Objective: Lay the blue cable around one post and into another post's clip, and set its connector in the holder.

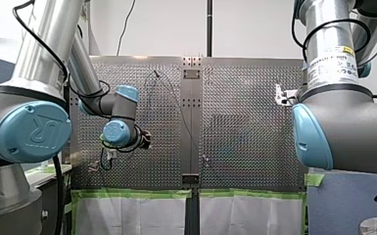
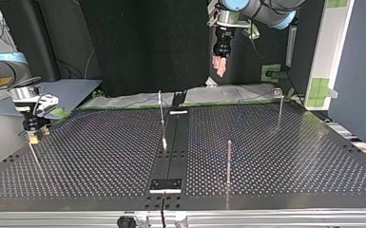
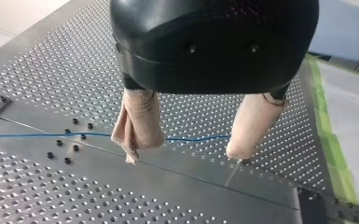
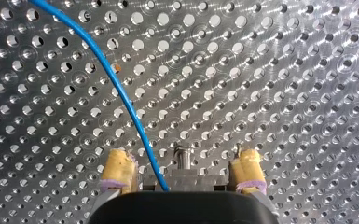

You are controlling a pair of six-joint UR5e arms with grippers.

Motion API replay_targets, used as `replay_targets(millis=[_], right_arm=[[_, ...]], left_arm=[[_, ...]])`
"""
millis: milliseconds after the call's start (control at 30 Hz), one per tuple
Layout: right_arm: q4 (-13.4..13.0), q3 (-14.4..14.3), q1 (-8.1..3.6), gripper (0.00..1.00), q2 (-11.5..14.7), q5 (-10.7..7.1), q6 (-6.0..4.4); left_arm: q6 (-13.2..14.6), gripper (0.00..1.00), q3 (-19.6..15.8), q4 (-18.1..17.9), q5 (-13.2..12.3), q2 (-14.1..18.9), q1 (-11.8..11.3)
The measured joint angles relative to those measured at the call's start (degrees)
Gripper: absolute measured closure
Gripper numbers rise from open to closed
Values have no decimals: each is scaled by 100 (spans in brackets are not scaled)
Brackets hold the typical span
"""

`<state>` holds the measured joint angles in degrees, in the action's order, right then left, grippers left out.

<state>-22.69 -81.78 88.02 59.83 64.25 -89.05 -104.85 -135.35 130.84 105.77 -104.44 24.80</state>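
A thin blue cable [image 3: 37, 135] lies across the perforated plate [image 3: 37, 70], passing under my left gripper [image 3: 186, 150]. That gripper hangs above the plate with its beige pads [image 3: 140, 123] apart and nothing between them; it is also high at the back of the top view [image 2: 220, 64]. My right gripper [image 4: 182, 170] is low over the plate with its yellow pads [image 4: 118, 169] wide apart. The blue cable [image 4: 116, 86] runs in between them close to one pad and ends at a small metal block [image 4: 191, 179] there. Neither pad touches the cable.
Thin metal posts stand on the plate: one near the front [image 2: 228, 161], one by the centre strip [image 2: 161, 116], one with a clip on top [image 2: 279, 102] at the far right. My right gripper [image 2: 32, 127] is at the plate's left edge. Green tape lines the far edge.
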Motion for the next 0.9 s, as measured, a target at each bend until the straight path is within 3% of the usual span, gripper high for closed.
replay_targets(millis=[533, 900], right_arm=[[8, -1, 2, 2, -1, 0, 19], [9, -1, 4, 2, -1, 0, 31]], left_arm=[[731, 0, -4, -772, 131, 2, -2], [1175, 0, -6, -1321, 363, 1, -1]])
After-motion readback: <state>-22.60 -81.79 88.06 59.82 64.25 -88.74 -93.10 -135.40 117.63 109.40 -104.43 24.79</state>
